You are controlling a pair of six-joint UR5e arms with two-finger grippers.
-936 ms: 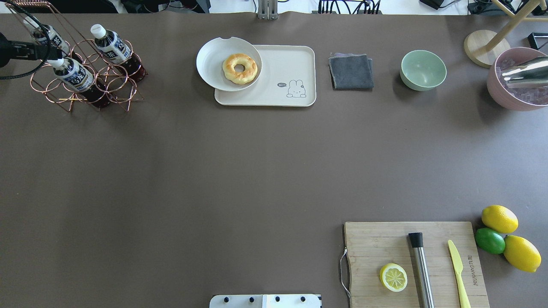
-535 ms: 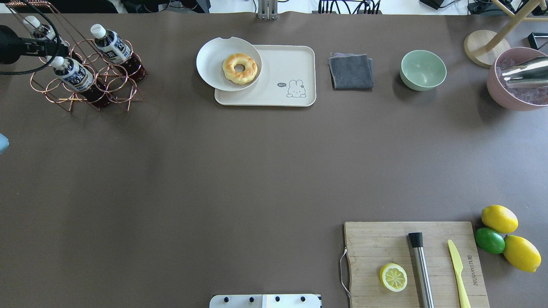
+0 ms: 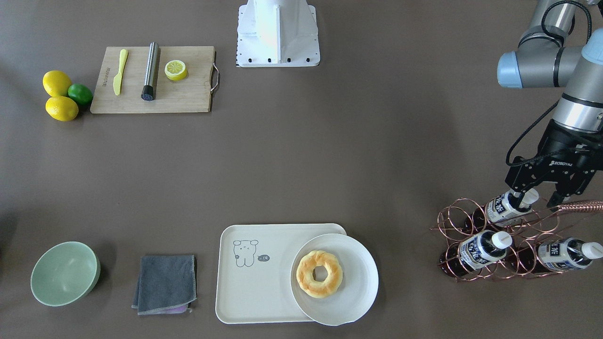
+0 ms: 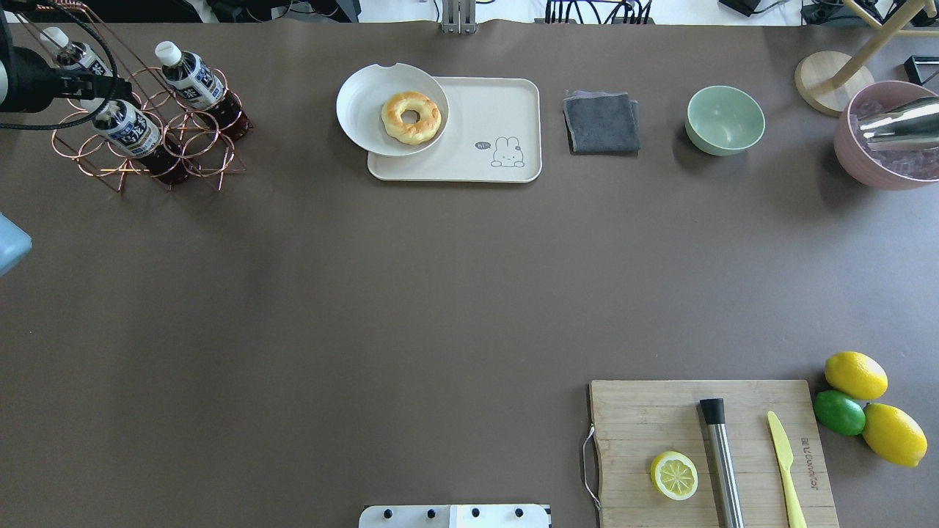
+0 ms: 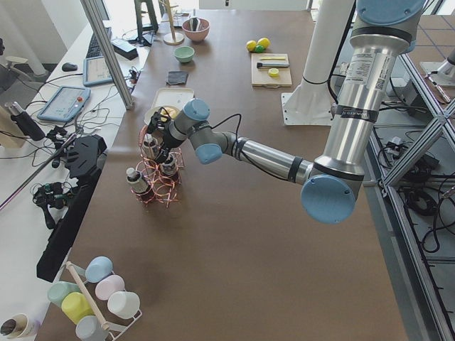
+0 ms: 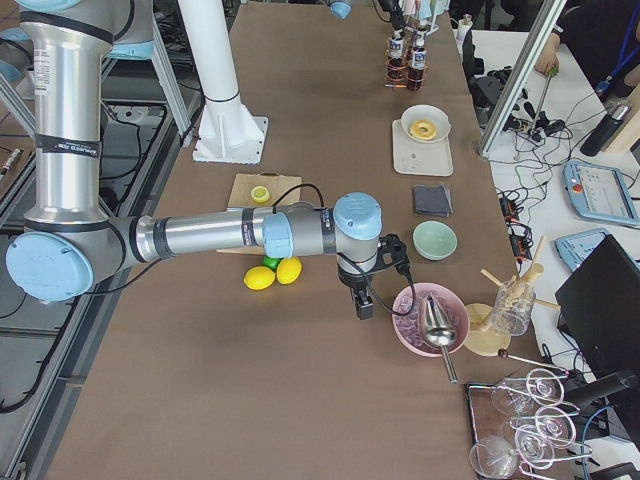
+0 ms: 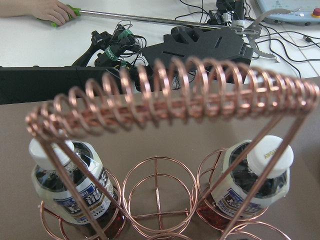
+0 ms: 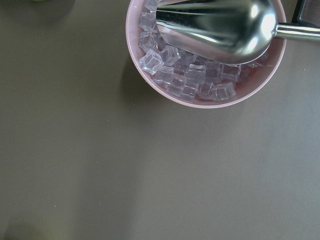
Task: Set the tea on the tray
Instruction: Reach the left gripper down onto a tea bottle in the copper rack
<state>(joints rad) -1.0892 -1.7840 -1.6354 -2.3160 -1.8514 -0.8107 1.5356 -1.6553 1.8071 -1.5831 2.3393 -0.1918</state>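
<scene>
Left fingers (image 3: 513, 183): spread, straddling the cap end of the tea (image 3: 506, 207), which stands upright in its copper rack (image 7: 175, 100), neck offered for pulling. Right fingers (image 6: 360, 303): beside the ice bowl (image 8: 200, 103); wide open. Tray (image 3: 254, 292): well apart, bear end bare.

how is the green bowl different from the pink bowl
The green bowl is empty; the pink bowl holds ice cubes and a metal scoop. The green bowl is pale mint, the pink bowl a dusty pink. In the overhead view the pink bowl looks wider than the green bowl. Both are round, stand upright, and sit on the side of the table far from the robot.
</scene>
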